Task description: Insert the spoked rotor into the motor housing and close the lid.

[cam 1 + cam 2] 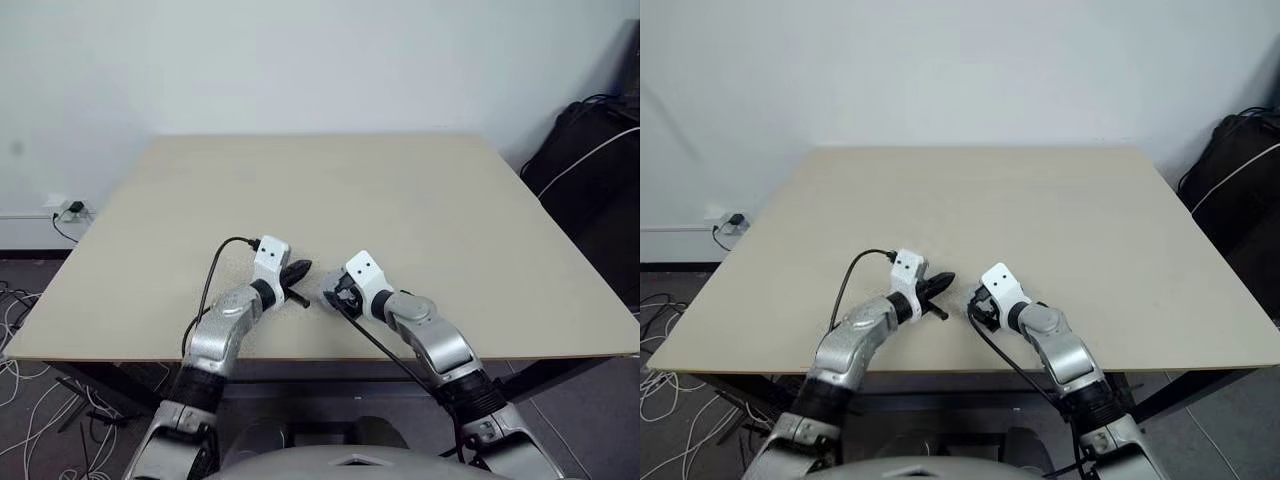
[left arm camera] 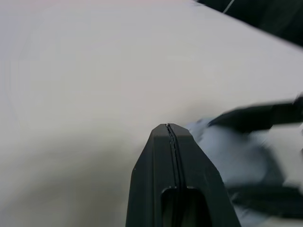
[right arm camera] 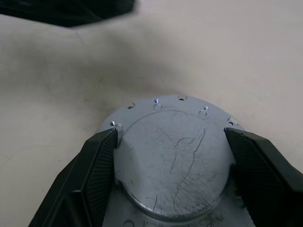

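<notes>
The right gripper (image 3: 170,156) clamps the round, smooth-domed silver metal lid (image 3: 173,161) by its rim; it is rigid, probably slippery. The left gripper (image 2: 171,130) is clenched empty.

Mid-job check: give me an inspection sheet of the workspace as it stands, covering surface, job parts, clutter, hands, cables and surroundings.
Surface: beige table, bare across the middle and far side.
Job's things: lid, smooth domed face up, between the right hand's fingers; rotor and housing nothing seen.
Clutter: nothing seen.
Hands: left hand shut, empty, beside the right; right hand gripping the lid at the near edge.
Cables: black leads on both wrists; loose wires on the floor.
Surroundings: white wall, wall socket, black bag.
</notes>
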